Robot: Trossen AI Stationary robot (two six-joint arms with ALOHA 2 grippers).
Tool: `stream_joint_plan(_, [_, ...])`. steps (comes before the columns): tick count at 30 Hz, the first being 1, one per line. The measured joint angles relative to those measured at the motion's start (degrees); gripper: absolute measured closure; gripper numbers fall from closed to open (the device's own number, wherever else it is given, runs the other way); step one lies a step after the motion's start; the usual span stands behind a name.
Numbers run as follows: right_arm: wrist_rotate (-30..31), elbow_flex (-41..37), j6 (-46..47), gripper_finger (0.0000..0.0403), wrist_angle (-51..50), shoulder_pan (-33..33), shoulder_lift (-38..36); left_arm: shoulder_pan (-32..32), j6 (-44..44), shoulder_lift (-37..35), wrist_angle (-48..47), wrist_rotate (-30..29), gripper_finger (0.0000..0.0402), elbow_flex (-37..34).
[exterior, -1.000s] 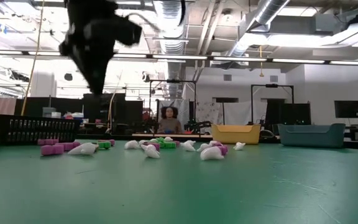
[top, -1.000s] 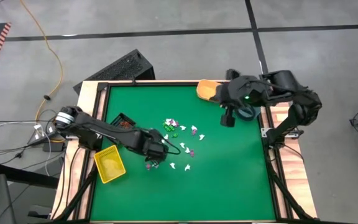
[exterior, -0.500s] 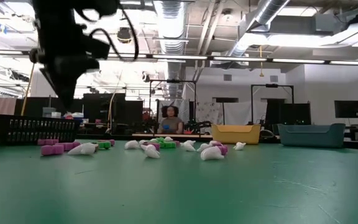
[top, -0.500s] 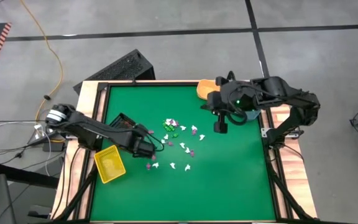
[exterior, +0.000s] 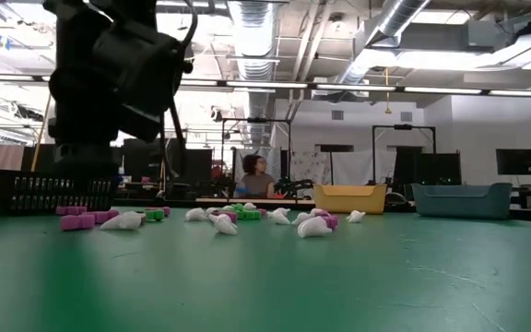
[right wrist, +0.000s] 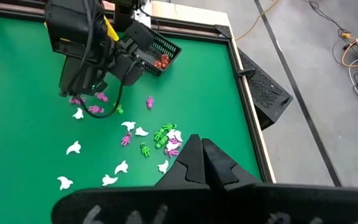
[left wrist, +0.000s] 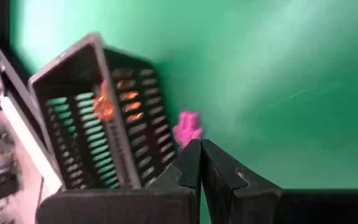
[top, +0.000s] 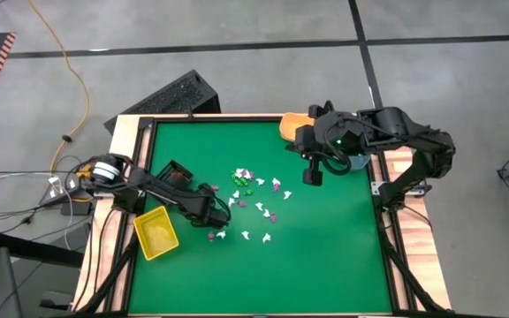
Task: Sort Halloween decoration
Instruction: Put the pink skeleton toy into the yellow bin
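- Where is the left gripper [left wrist: 199,144]?
- Low over the green counter [top: 325,256]. Its two fingers are pressed together, and I see nothing between them.
- What is closest to it?
- A purple trinket [left wrist: 187,127], just past the tips, beside the black bin [left wrist: 98,118]. It is too blurry to tell which way it points.
- And the other trinkets [top: 253,196]?
- White, purple and green ones lie spread out mid-counter, just right of that gripper.
- And the right gripper [top: 311,174]?
- Farther off, near the orange bin [top: 292,126], fingers closed and empty too. I think the left arm is nearer.
- Any words to read?
- None.
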Motion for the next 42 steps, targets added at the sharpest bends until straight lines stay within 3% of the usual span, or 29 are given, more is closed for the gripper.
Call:
stream_joint_plan(17, [0.0, 0.0, 0.0, 0.0403, -0.8, 0.0, 0.0, 2.9, 2.3, -0.1, 2.4, 1.0, 0.0401, -6.7])
stream_joint_plan(23, [0.0, 0.0, 0.0, 0.0403, -0.8, 0.0, 0.0, 3.3, 7.3, -0.2, 9.6, 4.3, 0.0401, -8.5])
stream_joint_plan(35, [-0.2, 0.0, -1.3, 0.0403, -0.6, -2.2, 0.1, 0.4, 20.9, -4.0, 21.5, 5.8, 0.0401, 7.1])
stream_joint_plan(38, [-4.6, 0.0, -4.3, 0.0403, -0.7, -3.3, 0.1, 0.8, 20.7, -4.8, 21.1, 3.7, 0.0401, 10.6])
stream_joint_plan(42, [-18.8, -0.4, -8.0, 0.0403, 0.4, -6.5, 0.1, 0.9, 20.4, -9.5, 20.4, 1.1, 0.0401, 14.0])
